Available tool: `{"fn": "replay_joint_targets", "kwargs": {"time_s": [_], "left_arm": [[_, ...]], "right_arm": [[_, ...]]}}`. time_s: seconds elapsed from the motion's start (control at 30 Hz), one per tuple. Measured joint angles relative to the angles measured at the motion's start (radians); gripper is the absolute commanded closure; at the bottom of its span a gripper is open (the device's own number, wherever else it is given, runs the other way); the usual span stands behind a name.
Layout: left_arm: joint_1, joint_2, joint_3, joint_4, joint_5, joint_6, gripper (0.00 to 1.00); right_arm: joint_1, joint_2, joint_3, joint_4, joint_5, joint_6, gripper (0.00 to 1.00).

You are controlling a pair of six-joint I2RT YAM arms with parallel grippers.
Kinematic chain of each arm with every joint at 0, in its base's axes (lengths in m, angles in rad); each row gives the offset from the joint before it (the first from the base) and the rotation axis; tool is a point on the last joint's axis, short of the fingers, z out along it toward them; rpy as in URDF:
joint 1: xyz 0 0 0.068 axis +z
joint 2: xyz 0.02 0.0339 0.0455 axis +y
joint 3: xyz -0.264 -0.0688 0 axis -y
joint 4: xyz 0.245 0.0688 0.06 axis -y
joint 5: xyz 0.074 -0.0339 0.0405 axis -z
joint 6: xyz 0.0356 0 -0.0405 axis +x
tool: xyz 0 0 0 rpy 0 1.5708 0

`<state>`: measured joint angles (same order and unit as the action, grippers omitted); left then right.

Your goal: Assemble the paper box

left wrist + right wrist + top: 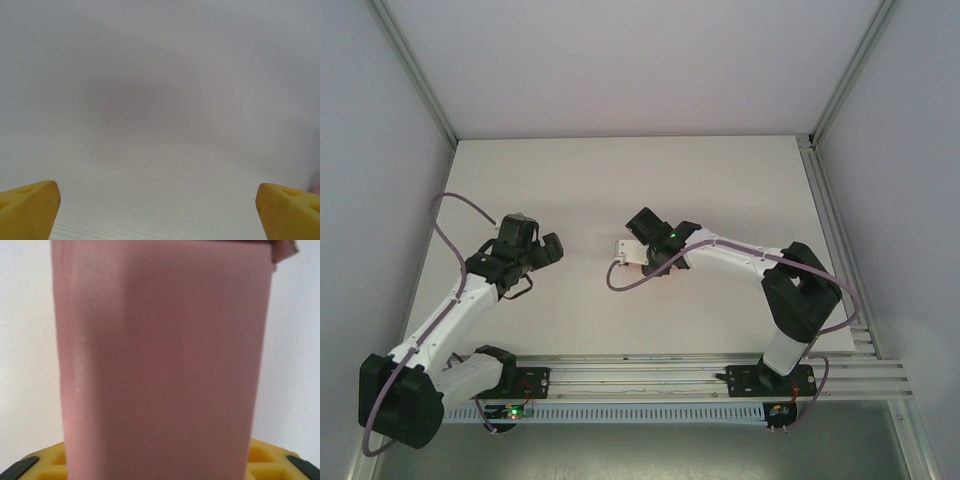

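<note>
While the left hand (160,212) gapes over the table (720,180), the paper box (160,355) sits inside the right hand (642,252); grip (clamped?) unclear.

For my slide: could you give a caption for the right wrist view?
Pink box standing between the yellow fingers, close to the camera.

Soft even light, faint shadows, paper box (160,365) blurred
</note>
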<state>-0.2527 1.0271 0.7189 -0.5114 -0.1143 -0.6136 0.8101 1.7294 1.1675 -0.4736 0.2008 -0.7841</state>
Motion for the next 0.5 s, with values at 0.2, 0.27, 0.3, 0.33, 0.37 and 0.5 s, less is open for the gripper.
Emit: {"fn": "replay_joint_targets", "kwargs": {"time_s": [0.2, 0.27, 0.3, 0.33, 0.37, 0.5], "left_arm": [[0.000, -0.119, -0.023, -0.010, -0.043, -0.002, 0.00], [0.000, -0.156, -0.043, -0.012, -0.055, -0.006, 0.00], [0.000, -0.171, -0.054, -0.013, -0.058, -0.008, 0.00], [0.000, -0.181, -0.062, -0.014, -0.060, -0.009, 0.00], [0.000, -0.188, -0.068, -0.015, -0.060, -0.012, 0.00], [0.000, -0.188, -0.074, -0.016, -0.059, -0.026, 0.00]], "right_arm": [[0.006, 0.079, -0.014, 0.289, 0.174, -0.183, 0.66], [0.006, 0.098, -0.047, 0.413, 0.206, -0.243, 0.66], [0.006, 0.104, -0.065, 0.465, 0.214, -0.266, 0.65], [0.006, 0.109, -0.088, 0.517, 0.220, -0.284, 0.62], [0.006, 0.114, -0.110, 0.556, 0.223, -0.299, 0.59], [0.024, 0.114, -0.159, 0.636, 0.233, -0.312, 0.36]]}}
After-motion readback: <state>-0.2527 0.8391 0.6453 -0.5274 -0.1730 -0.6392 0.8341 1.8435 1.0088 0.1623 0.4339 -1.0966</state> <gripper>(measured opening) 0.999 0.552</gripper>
